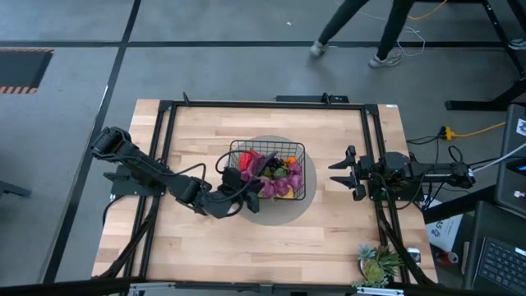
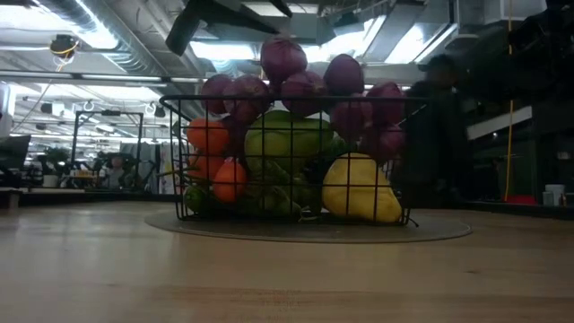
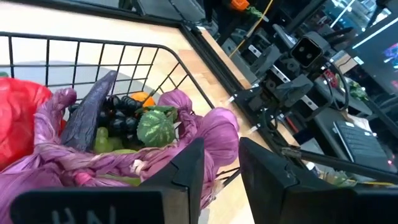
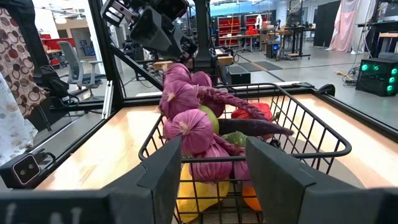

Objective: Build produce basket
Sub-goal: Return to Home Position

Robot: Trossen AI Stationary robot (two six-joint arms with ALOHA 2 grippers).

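1. High view: lit evenly from above; pale table (image 1: pixel 205 238) bright, with soft, short shadows only.
2. Low view: backlit by bright ceiling strips (image 2: pixel 408 40); basket (image 2: pixel 193 98) dim on the near side, right background dark; faint sheen along the tabletop.
3. Wrist views: bright and even; green indicator lamps (image 4: pixel 376 68) glowing in the right wrist view.

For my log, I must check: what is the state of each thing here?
Basket: upright on the round mat, full.
Produce: piled inside the basket.
Purple garlic string: draped over the pile.
Left gripper: open, empty, at the basket's edge.
Right gripper: open, empty, clear of the basket.
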